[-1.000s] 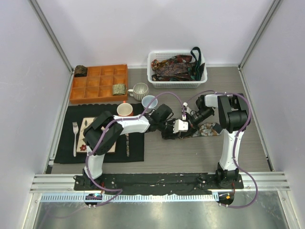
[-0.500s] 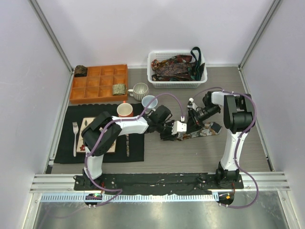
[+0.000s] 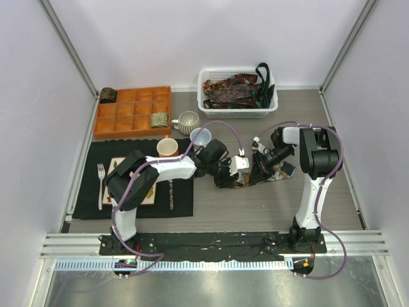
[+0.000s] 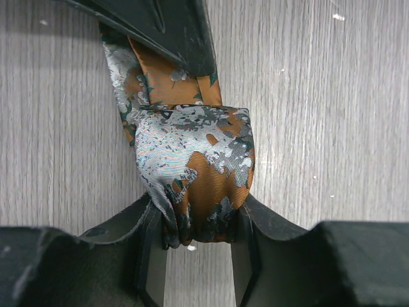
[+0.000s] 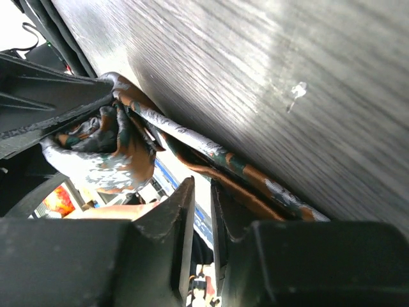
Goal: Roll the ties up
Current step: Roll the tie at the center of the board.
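1. Tie (image 4: 195, 160): it lies at the centre of the tabletop (image 3: 211, 217), between the two end effectors. The basket (image 3: 236, 114) of loose ties is at its 12 o'clock and the orange tray (image 3: 131, 134) is at its 10 o'clock.
2. Condition: one end is wound into a compact coil. In the left wrist view a flat band leaves the coil toward 12 o'clock and disappears behind a finger of the right end effector.
3. Left end effector (image 4: 197, 214): clenched on the coil, one finger against each flank.
4. Right end effector (image 5: 201, 187): the fingers stand a narrow gap apart at the band. They do not pinch the band.
5. Step in hand (judgement): rolling is partway through, and the band toward 3 o'clock is not yet wound.
6. Next move (judgement): hold the band flat and taut, then turn the coil along it toward the free end. Keep side pressure on the coil so the layers do not spring loose.
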Action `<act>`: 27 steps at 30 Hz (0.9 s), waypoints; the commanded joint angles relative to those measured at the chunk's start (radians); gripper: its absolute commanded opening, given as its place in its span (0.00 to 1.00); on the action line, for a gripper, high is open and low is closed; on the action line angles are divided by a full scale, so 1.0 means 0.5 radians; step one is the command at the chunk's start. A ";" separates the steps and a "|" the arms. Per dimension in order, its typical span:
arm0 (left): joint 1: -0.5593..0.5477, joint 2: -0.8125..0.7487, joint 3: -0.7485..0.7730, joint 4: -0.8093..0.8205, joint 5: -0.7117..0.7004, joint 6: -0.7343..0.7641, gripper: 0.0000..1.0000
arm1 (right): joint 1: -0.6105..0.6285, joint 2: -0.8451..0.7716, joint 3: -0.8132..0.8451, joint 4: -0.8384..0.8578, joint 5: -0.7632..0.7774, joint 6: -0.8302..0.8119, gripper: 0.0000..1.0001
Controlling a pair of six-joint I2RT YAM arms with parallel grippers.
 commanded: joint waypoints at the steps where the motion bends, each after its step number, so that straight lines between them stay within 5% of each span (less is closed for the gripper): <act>1: 0.032 -0.105 -0.024 0.022 -0.127 -0.169 0.21 | -0.019 0.013 -0.113 0.154 0.319 0.078 0.22; 15: 0.026 0.091 0.124 -0.425 -0.355 0.069 0.18 | -0.001 -0.177 -0.257 0.120 0.041 0.063 0.22; 27: 0.029 0.067 0.044 -0.496 -0.161 0.355 0.18 | -0.010 -0.134 0.127 0.074 -0.200 -0.001 0.33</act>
